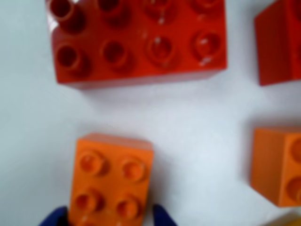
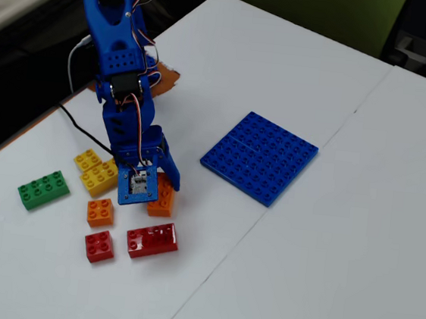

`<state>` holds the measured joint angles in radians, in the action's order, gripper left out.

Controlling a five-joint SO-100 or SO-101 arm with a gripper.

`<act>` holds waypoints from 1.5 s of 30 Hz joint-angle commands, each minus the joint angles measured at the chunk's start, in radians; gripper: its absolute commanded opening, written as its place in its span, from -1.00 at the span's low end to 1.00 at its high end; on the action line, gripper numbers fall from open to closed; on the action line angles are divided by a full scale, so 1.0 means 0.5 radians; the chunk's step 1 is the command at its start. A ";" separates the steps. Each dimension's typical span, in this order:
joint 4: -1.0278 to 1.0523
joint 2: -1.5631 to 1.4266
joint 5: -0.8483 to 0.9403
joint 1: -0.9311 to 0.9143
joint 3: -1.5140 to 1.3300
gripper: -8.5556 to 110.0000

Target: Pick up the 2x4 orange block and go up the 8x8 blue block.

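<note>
The 2x4 orange block (image 1: 113, 174) lies flat on the white table, and the wrist view's bottom edge cuts off all but four of its studs. My blue gripper (image 1: 109, 217) straddles it, open, with one fingertip (image 1: 56, 217) at its left side and the other a sliver off its right side. In the fixed view the gripper (image 2: 156, 193) points down over the same block (image 2: 163, 203), hiding part of it. The 8x8 blue block (image 2: 260, 157) lies flat to the right, apart from the bricks.
A red 2x4 brick (image 1: 141, 42) (image 2: 153, 240) lies just beyond the orange block. Around it are a small orange 2x2 brick (image 2: 101, 212), a small red brick (image 2: 99, 247), yellow bricks (image 2: 96, 171) and a green brick (image 2: 44, 189). The table's left edge is near.
</note>
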<state>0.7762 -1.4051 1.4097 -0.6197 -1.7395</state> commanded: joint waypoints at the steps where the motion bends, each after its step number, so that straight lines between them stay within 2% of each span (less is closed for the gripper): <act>1: -0.028 -0.009 -0.009 0.018 0.089 -0.53; 12: 0.003 -0.101 -0.150 0.095 0.089 -0.77; 16: 0.199 -0.279 -0.150 0.160 0.089 -0.85; 21: 0.482 -0.620 -0.230 0.362 0.095 -0.85; 23: 0.776 -0.607 -0.230 0.451 0.365 -0.85; 26: 1.442 -0.304 -0.252 0.583 1.261 -0.85; 29: 1.798 -0.046 -0.252 0.703 1.936 -0.85; 34: 1.841 -0.018 -0.199 0.868 2.074 -0.85; 45: 1.908 0.506 0.089 1.197 2.586 -0.85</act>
<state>1.7303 -1.1720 1.4281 -0.0552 -0.5216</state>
